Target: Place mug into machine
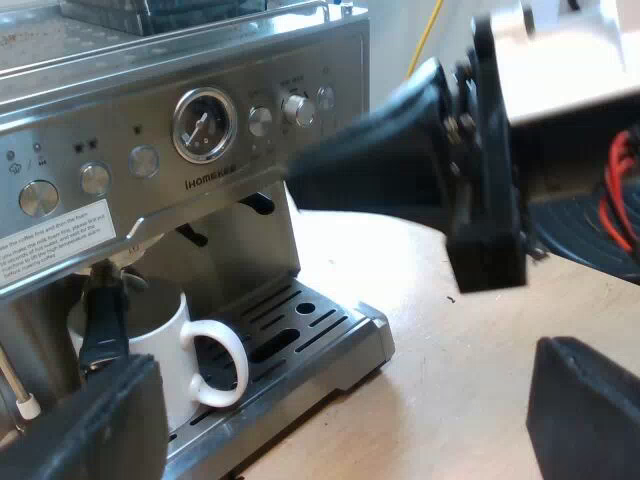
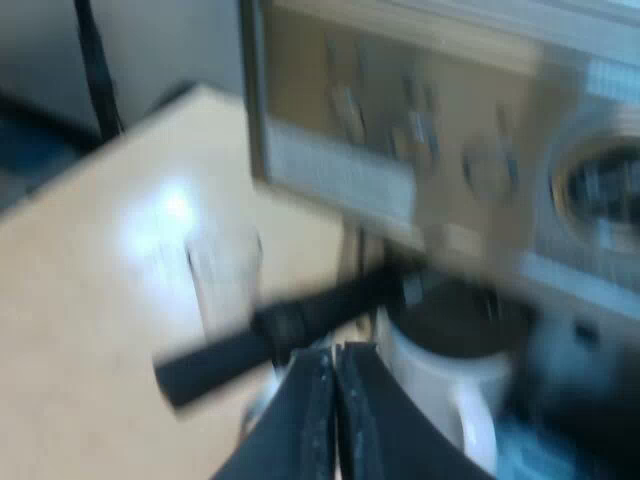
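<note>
Mug (image 1: 165, 345) sits on the espresso machine's (image 1: 230, 65) drip tray (image 1: 320, 330), under its front panel, and we've got our left gripper (image 1: 340, 420) spread wide before the machine, our right gripper (image 2: 335, 405) pinched together on nothing at the machine's front.

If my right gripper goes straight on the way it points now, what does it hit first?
Most likely the holder's dark handle, crossing just past the shut right gripper; the mug sits beyond. Depth is unclear.
</note>
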